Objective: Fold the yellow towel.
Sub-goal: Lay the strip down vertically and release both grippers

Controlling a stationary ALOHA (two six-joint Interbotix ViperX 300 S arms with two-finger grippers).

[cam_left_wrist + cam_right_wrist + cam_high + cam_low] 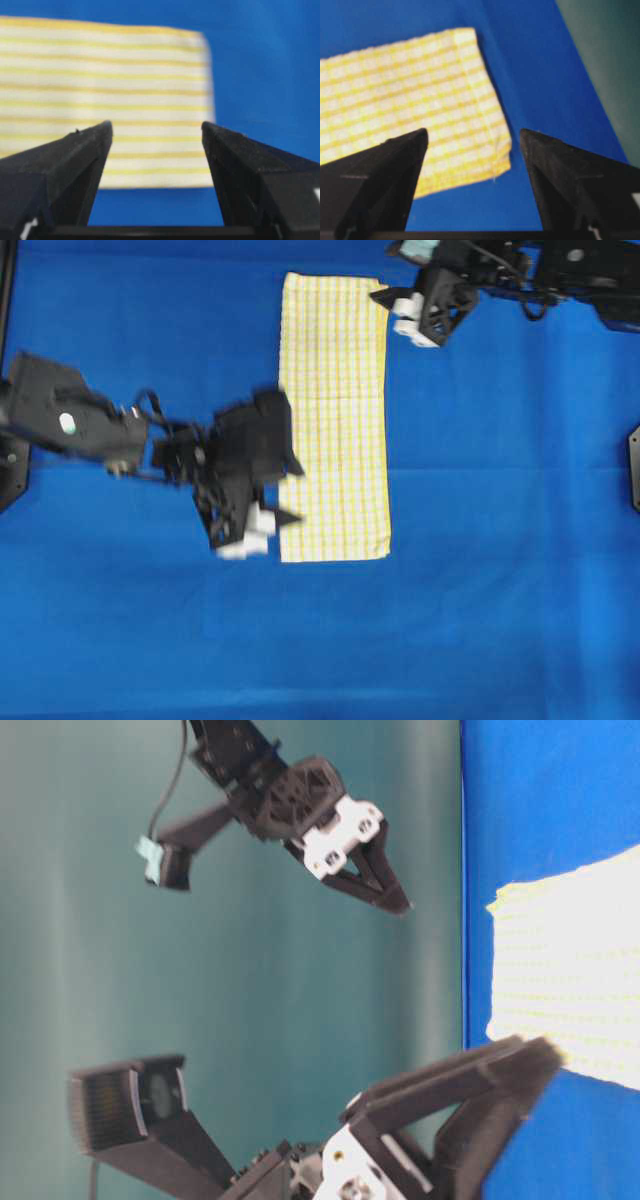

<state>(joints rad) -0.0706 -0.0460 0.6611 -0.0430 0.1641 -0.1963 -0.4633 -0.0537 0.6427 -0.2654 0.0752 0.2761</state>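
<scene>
Sheet: plain blue sheet (500, 540) covers the whole work surface; in the table-level view its edge ends against a teal backdrop (250, 1000).
Towel: yellow towel (334, 420) lies flat on the blue sheet as a long, narrow strip, a little right of centre in the overhead view, running from near the top edge of the picture down past the middle. White cloth with fine yellow checks; edges look even and corners squared.
Left arm: black left arm (70, 420) comes in from the left edge of the overhead view, blurred.
Right arm: black right arm (580, 270) enters along the top right of the overhead view.
Left gripper: left gripper (262, 535) sits just beside the strip's lower left corner; its black housing overlaps the left edge of the cloth in the overhead view. Jaws stand wide apart with nothing between them. From the left wrist camera the towel's corner shows through the gap, clear of the fingers (82, 155).
Right gripper: right gripper (408, 318) is just off the towel's upper right corner, over bare blue sheet. Jaws wide, holding nothing. In the table-level view it appears raised off the sheet.
</scene>
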